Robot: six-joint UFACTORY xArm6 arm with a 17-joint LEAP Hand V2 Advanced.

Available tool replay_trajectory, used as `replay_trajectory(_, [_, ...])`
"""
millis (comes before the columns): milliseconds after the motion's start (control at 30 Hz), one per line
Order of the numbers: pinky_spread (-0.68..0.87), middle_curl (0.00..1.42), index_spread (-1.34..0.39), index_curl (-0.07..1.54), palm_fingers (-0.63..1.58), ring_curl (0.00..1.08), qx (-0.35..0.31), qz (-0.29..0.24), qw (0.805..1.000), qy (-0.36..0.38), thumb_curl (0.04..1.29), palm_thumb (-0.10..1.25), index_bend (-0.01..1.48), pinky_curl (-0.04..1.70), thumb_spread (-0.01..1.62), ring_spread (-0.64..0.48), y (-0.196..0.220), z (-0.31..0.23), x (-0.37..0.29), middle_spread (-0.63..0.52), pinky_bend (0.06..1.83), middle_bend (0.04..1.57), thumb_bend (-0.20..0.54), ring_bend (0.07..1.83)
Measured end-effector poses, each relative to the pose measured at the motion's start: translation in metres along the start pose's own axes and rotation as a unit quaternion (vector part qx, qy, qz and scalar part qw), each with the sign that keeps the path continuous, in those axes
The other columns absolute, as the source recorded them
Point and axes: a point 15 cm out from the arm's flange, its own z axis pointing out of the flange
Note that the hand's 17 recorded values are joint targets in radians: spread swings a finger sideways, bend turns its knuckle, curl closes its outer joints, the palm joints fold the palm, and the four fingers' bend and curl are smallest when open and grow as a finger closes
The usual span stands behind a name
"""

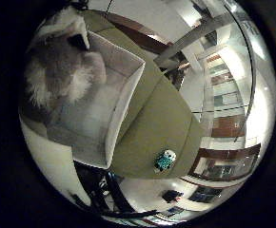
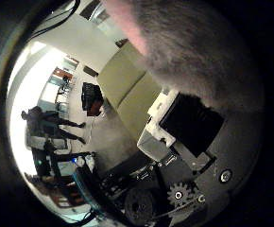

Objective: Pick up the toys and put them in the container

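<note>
Table: olive table (image 1: 162, 118) carries white container (image 1: 123, 90).
Fingers: hand (image 2: 193, 142) curled round grey plush toy (image 1: 57, 71), above container, likely for dropping.
Beyond fingers: teal toy (image 1: 165, 160) waits.

Olive-green table (image 1: 162, 123) on a pale glossy floor (image 1: 142, 187), white walls (image 2: 75, 35) and brightly lit ceiling panels (image 1: 252, 42) above, wood-framed glass partitions (image 1: 228, 126) along one side, a dark chair (image 2: 92, 97) standing beyond the table's far edge.

Grey plush toy (image 1: 57, 71) crowds the container (image 1: 123, 102) — olive table (image 1: 162, 123) beside lies open.
</note>
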Motion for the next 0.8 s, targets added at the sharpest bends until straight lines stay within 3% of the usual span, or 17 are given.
replay_trajectory(233, [-0.36, 0.61, -0.34, 0.72, 0.86, 0.62, -0.001, -0.021, 1.0, 0.003, 0.52, 0.71, 0.59, 0.64, 1.08, -0.21, 0.003, -0.001, 0.008, -0.11, 1.14, 1.06, -0.026, 1.18])
replay_trajectory(333, [-0.34, 0.6, -0.32, 0.72, 0.73, 0.6, -0.001, -0.028, 1.0, 0.004, 0.47, 0.66, 0.54, 0.63, 1.13, -0.13, 0.003, -0.002, 0.01, -0.06, 1.07, 1.0, -0.028, 1.16])
replay_trajectory(500, [-0.21, 0.6, -0.32, 0.73, 0.58, 0.59, 0.0, -0.034, 0.999, 0.005, 0.41, 0.58, 0.52, 0.63, 1.14, -0.05, 0.005, -0.003, 0.014, -0.03, 0.97, 0.95, -0.029, 1.18])
replay_trajectory(800, [0.04, 0.6, -0.34, 0.68, 0.47, 0.56, -0.002, -0.039, 0.999, 0.004, 0.33, 0.52, 0.38, 0.66, 1.12, -0.02, 0.005, -0.004, 0.014, -0.01, 0.99, 0.92, -0.024, 1.21])
